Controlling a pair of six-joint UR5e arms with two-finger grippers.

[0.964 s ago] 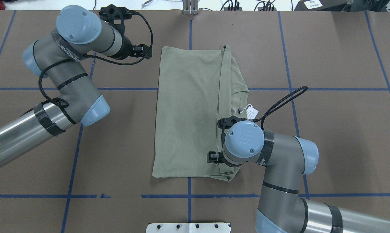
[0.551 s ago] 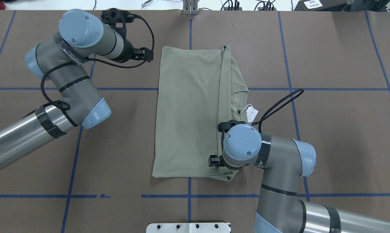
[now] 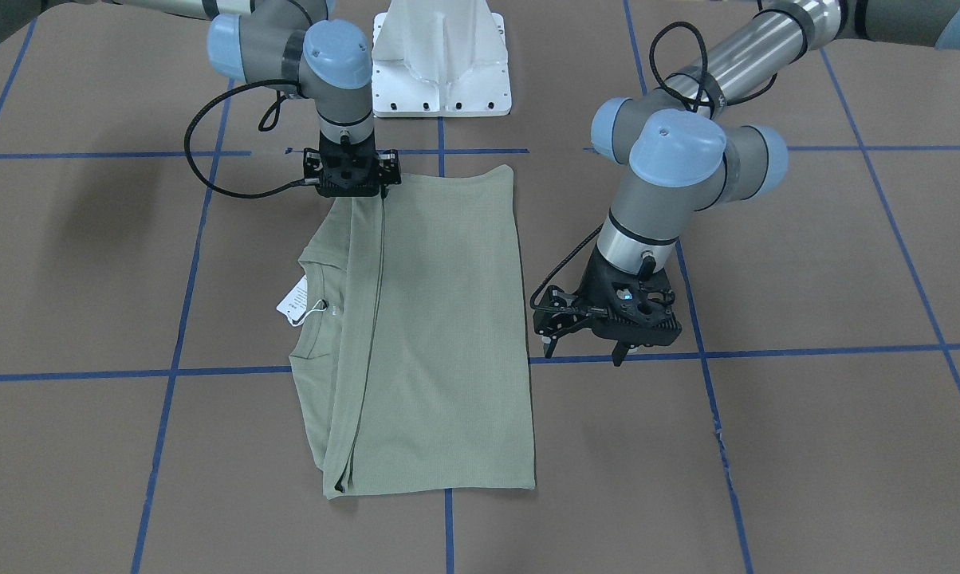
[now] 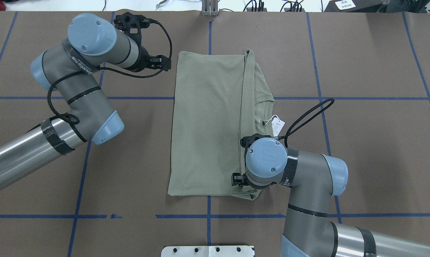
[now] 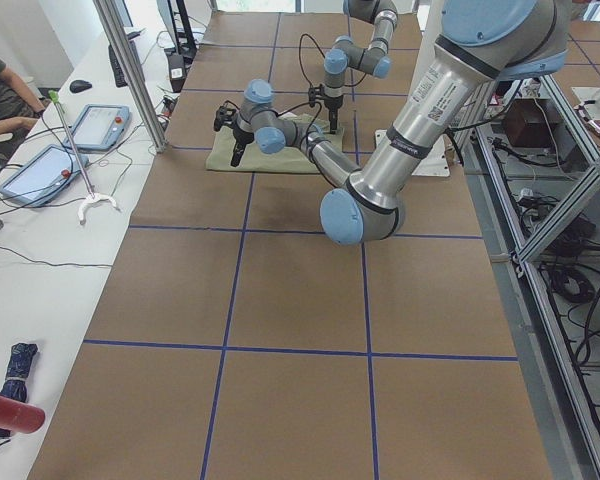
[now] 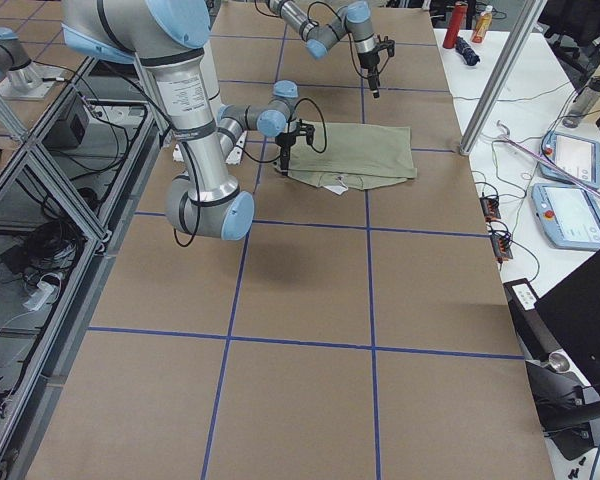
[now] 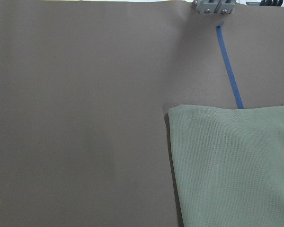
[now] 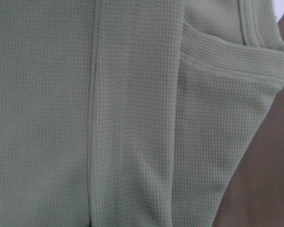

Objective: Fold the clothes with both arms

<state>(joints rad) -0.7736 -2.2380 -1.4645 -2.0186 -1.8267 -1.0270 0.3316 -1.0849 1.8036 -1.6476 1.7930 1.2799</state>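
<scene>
Both wrists have crept since a second ago, the right nearer the robot along the fold, the left toward the shirt's far corner. Folded lengthwise, the shirt (image 4: 208, 125) lies flat mid-counter (image 4: 361, 142), collar and tag (image 4: 277, 125) peeking out on the robot's right. The right tool (image 3: 352, 177) sits low on the fold line at the near hem, seemingly to seize the layers; it has not closed yet. The left tool (image 3: 584, 351) hangs fingers spread, clear of the cloth, likely poised for the far-left corner.
</scene>
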